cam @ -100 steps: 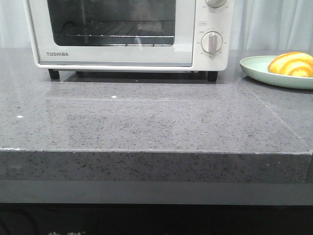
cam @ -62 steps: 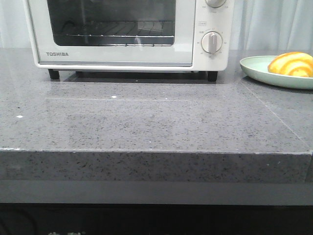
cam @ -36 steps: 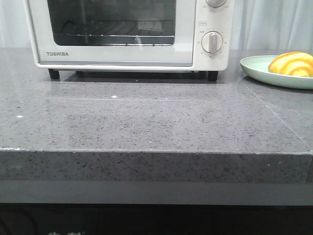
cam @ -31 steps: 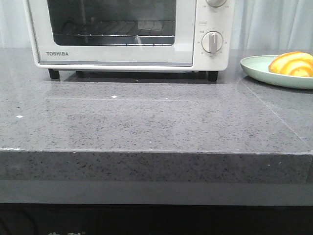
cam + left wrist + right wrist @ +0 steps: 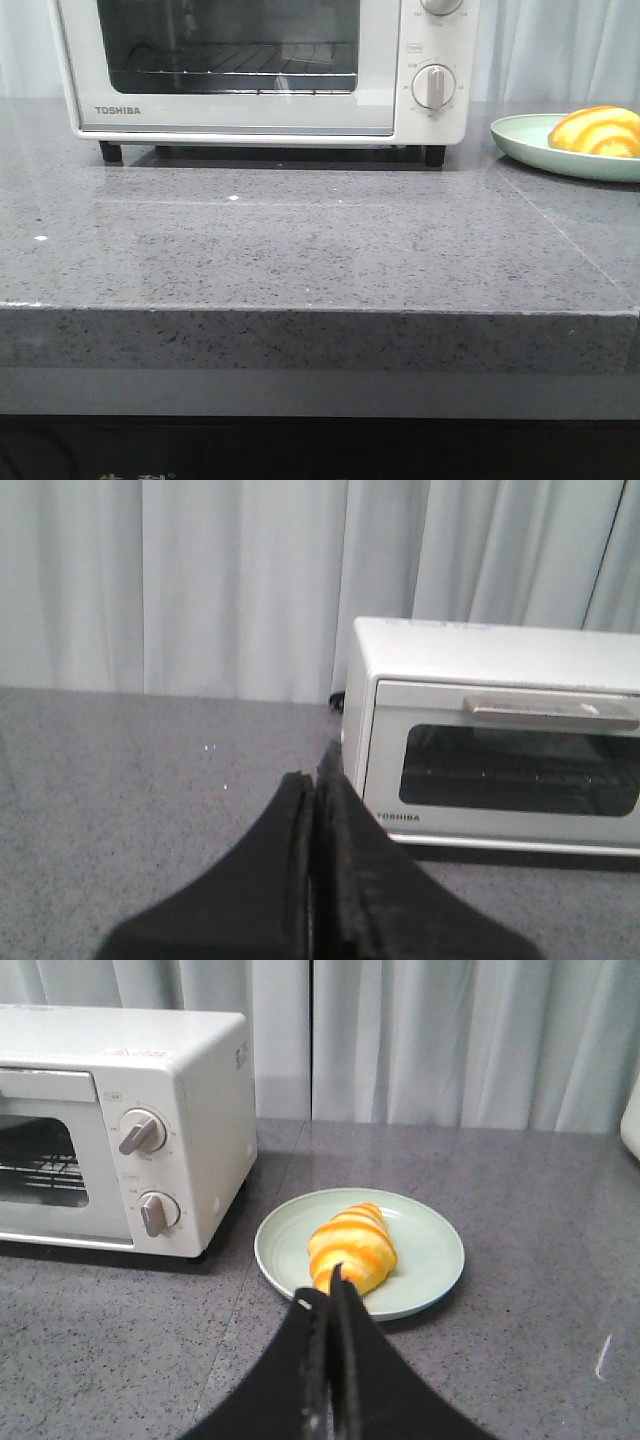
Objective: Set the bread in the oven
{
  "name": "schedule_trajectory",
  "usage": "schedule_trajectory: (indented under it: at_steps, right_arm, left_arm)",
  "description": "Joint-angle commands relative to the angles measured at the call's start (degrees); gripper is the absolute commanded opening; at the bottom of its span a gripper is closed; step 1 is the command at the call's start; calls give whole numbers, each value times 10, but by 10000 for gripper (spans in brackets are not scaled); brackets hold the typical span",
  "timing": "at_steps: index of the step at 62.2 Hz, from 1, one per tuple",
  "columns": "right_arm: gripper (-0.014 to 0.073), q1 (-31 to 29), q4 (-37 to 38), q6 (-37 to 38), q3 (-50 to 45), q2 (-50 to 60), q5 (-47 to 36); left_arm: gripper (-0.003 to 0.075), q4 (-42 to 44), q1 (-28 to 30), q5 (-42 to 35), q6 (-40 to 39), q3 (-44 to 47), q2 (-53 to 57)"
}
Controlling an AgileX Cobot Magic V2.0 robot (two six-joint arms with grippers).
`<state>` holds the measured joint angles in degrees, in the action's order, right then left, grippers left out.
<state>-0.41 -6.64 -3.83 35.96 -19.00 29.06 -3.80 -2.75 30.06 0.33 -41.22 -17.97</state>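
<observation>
Grey speckled worktop [image 5: 320,250] runs across the front view, with pale curtains [image 5: 200,580] behind it.

At the left rear stands the oven [image 5: 260,70], white, on black feet, its glass door [image 5: 510,770] closed and the wire rack visible through the window. Two round dials [image 5: 150,1172] sit one above the other on its right panel.

My left tool [image 5: 312,880] shows only in its wrist view: both black fingers pressed together with no gap, nothing between them, aimed toward the oven's left front corner and above the bare worktop.

To the right of the oven, apart from it, lies a pale green plate [image 5: 425,1250]. The bread [image 5: 352,1247] rests on it, roughly central, striped orange and yellow.

My right tool [image 5: 330,1360] likewise has its fingers fully together and empty, pointed at the bread, short of the plate and not touching it.
</observation>
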Motion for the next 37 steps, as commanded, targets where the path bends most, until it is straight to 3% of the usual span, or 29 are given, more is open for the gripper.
schedule_trajectory:
  at_steps: [1,37]
  right_arm:
    - [-68,0,0,-6,56,-57,1]
    - [-68,0,0,-6,73,-217,26]
  left_arm:
    - [-18,-2,-2,10,-3,-49,-60]
    - [-18,-2,-2,23,-3,-61,-214]
